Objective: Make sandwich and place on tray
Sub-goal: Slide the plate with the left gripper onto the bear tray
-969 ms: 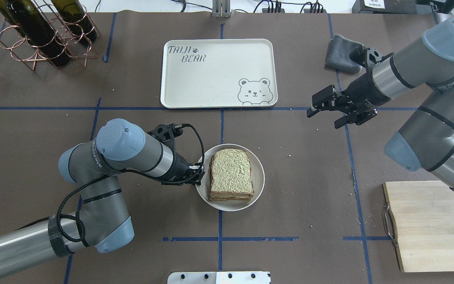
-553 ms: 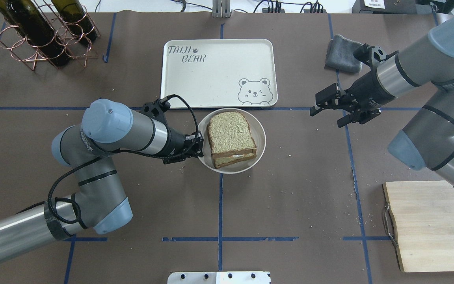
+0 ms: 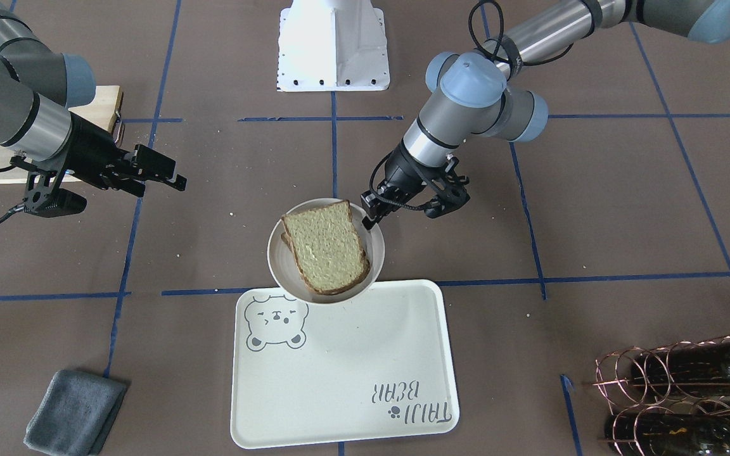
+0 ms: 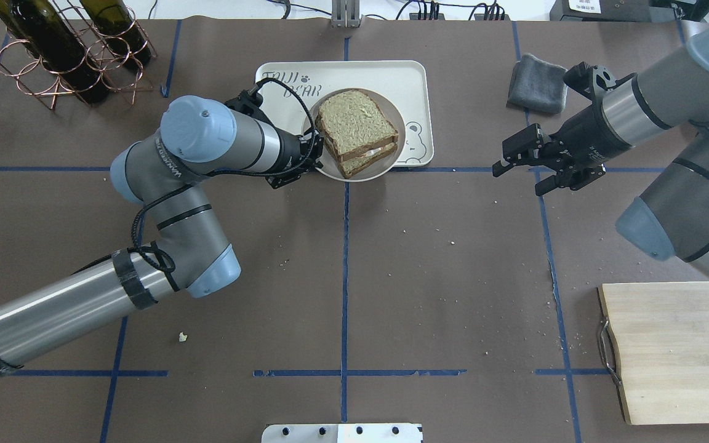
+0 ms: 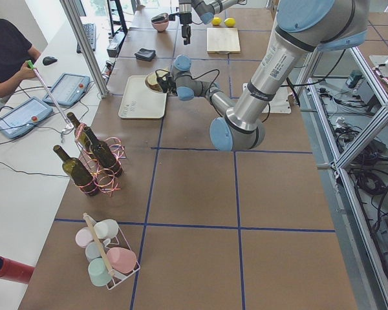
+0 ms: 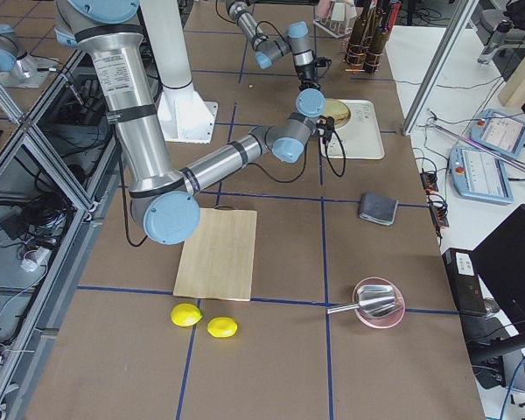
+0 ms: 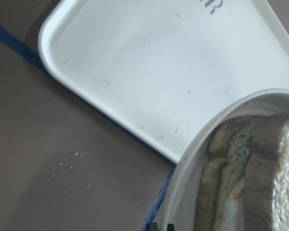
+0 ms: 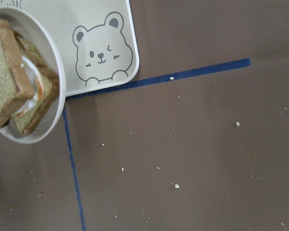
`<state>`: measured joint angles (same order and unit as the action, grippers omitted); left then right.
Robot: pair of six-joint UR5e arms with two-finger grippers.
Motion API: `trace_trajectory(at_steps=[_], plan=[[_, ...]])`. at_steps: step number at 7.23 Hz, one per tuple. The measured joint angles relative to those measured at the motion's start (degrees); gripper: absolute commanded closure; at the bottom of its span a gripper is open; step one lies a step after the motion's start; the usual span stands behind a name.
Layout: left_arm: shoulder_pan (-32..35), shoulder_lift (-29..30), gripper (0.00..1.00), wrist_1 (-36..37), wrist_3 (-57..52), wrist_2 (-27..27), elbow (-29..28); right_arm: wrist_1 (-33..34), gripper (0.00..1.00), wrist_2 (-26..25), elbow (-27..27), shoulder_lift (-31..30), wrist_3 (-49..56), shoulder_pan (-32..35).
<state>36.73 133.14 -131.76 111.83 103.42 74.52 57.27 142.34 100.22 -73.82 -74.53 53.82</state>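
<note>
The sandwich (image 4: 356,128) is two brown-crusted bread slices with white egg showing between them, on a small round white plate (image 4: 391,161). My left gripper (image 4: 312,160) is shut on the plate's left rim and holds it tilted above the near edge of the cream tray (image 4: 413,80) with the bear drawing. In the front view the plate (image 3: 276,266) overlaps the tray (image 3: 352,367) edge, with the left gripper (image 3: 370,216) on its rim. The left wrist view shows the plate rim (image 7: 202,144), sandwich (image 7: 253,168) and tray (image 7: 159,72). My right gripper (image 4: 517,178) is open and empty, right of the tray.
A grey cloth (image 4: 536,83) lies at the back right. A wooden cutting board (image 4: 674,351) with a metal handle lies at the front right. A copper wine rack with bottles (image 4: 71,49) stands at the back left. Crumbs dot the brown table.
My left arm has carried the plate with the sandwich away from the table's middle to over the tray's near edge. My right gripper has drifted slightly right, still open.
</note>
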Motion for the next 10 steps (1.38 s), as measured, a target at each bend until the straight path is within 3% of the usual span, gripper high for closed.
trace_trajectory(at_steps=[2,4,7,8,9,10], plan=[[0.95,4.08,1.0,-2.27,1.82,-1.78,-9.14,0.03,0.0,0.27,0.41,-0.28,0.0,0.0],[1.19,5.48,1.0,-3.15,2.12,-2.2,-12.7,0.04,0.0,0.31,0.59,-0.56,0.0,-0.02],[1.18,6.94,0.85,-4.65,2.29,-2.25,-15.57,0.04,0.0,0.31,0.67,-0.7,0.0,-0.03],[1.16,7.24,0.75,-4.76,2.3,-2.24,-15.79,0.04,0.0,0.31,0.65,-0.7,0.0,-0.03],[1.08,7.37,0.54,-4.8,2.26,-2.2,-15.86,0.04,0.0,0.31,0.66,-0.71,0.0,-0.02],[1.0,7.36,0.54,-4.8,2.01,-2.16,-15.84,0.04,0.0,0.31,0.65,-0.71,0.0,-0.03]])
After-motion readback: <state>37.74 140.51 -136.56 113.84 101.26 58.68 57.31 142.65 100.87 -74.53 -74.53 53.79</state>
